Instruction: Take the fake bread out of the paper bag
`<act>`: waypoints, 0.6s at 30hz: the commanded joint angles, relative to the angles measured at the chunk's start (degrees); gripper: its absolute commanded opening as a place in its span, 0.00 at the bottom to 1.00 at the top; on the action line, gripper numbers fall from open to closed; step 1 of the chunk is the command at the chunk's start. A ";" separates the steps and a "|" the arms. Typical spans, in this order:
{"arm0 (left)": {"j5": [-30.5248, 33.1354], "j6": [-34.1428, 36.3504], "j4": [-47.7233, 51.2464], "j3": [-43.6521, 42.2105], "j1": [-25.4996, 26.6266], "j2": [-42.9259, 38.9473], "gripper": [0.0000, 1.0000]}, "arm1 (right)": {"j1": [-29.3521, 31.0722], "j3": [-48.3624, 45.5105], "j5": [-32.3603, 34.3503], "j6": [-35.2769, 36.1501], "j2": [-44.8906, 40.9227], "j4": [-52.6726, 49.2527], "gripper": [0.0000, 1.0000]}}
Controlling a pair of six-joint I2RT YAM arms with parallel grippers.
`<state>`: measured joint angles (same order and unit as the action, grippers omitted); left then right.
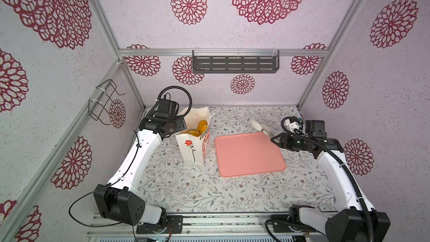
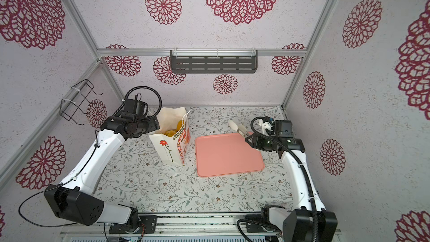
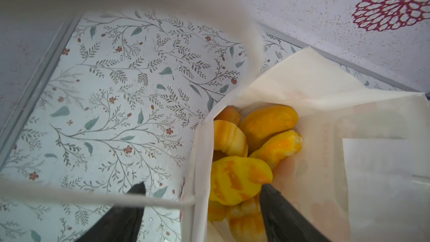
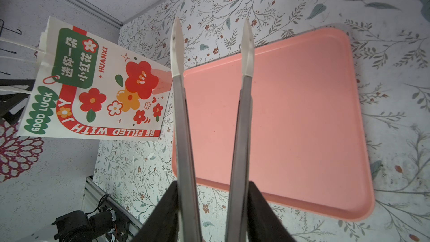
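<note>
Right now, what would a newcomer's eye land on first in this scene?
The white paper bag stands left of centre, its open top showing glossy orange fake bread. Beside it lies a pink tray, and the right gripper holds metal tongs near the tray's far right corner.

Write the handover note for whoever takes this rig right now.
Left gripper: open, jaws astride the paper bag's wall at its rim, one finger inside, nothing clamped.
Right gripper: shut on the tongs, their tips apart, by the pink tray's far right corner.
Fake bread: every visible piece lies in the standing bag; none on the tray.
Done: nothing taken out yet.
Left: probably steady the bag, then lift out each bread.
</note>
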<state>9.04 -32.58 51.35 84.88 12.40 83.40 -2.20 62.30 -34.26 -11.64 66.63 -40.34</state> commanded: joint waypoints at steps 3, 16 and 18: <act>-1.60 1.66 -9.17 -0.87 -0.79 2.45 0.74 | 0.22 -0.25 0.68 1.10 -1.67 1.14 0.44; -5.54 3.16 -16.29 -4.95 -0.98 4.91 0.42 | 0.26 -0.43 3.00 1.18 -2.82 0.61 0.44; -6.76 3.74 -16.86 -5.72 -0.96 5.19 0.38 | 0.22 -0.25 3.21 1.10 -2.91 0.52 0.44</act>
<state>5.15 -30.33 37.23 80.20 11.79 87.66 -2.20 60.90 -31.27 -11.62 65.89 -40.80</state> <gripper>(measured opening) 0.390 0.445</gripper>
